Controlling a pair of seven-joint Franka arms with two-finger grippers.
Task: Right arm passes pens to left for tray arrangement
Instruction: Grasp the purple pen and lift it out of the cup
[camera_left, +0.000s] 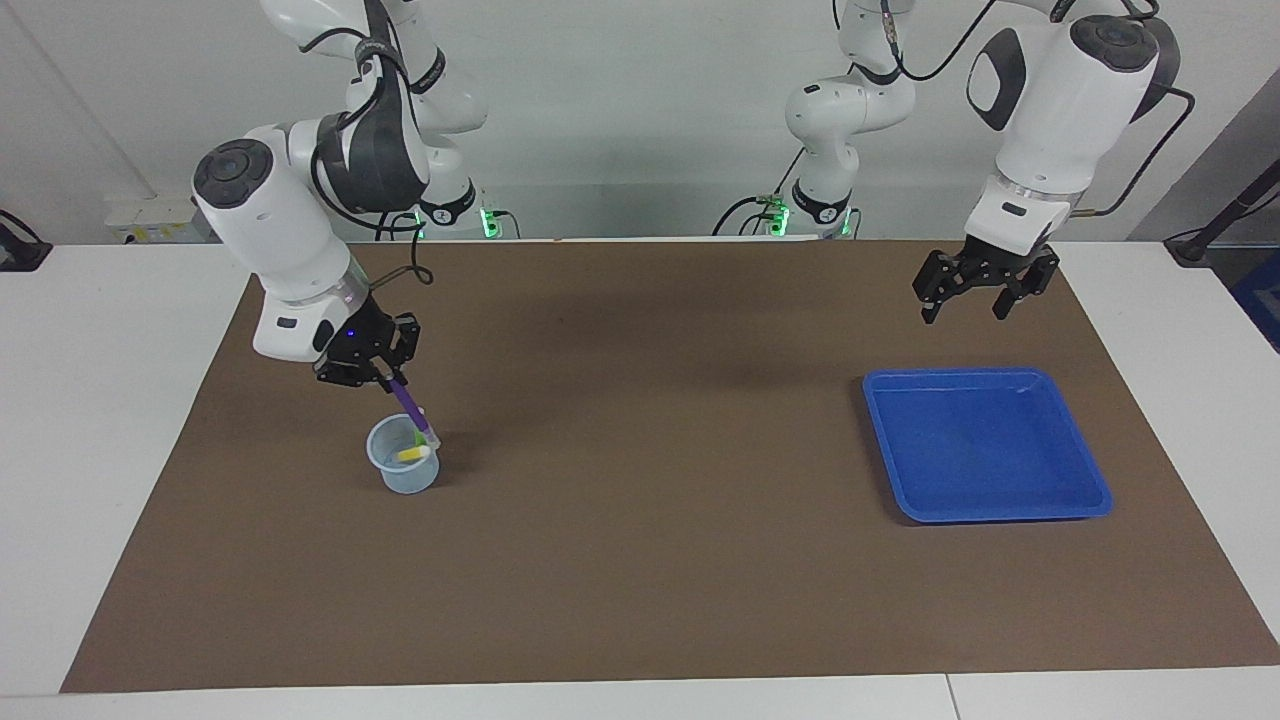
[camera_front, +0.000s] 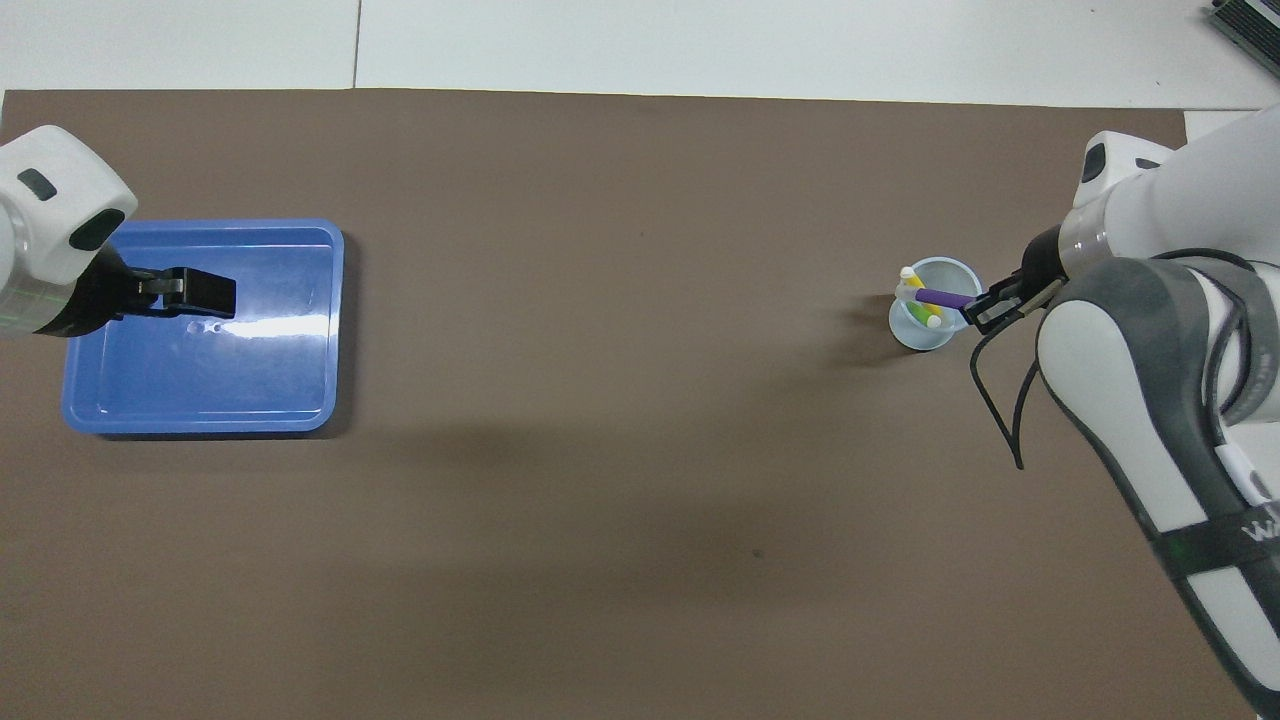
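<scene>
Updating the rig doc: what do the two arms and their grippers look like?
Both arms are white, rounded Franka links with dark grey joint panels and black caps, black cables looping alongside. The right gripper is black with a small blue wrist light; the left gripper is black, with no such light.

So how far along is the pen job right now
Early. Nothing is done: the tray holds no pens. In hand: the right gripper is shut on the purple pen, whose lower end is already out of the cup. The yellow pen and green pen sit in the cup. The left gripper waits open over the tray. Left: all three handovers and placements.
</scene>
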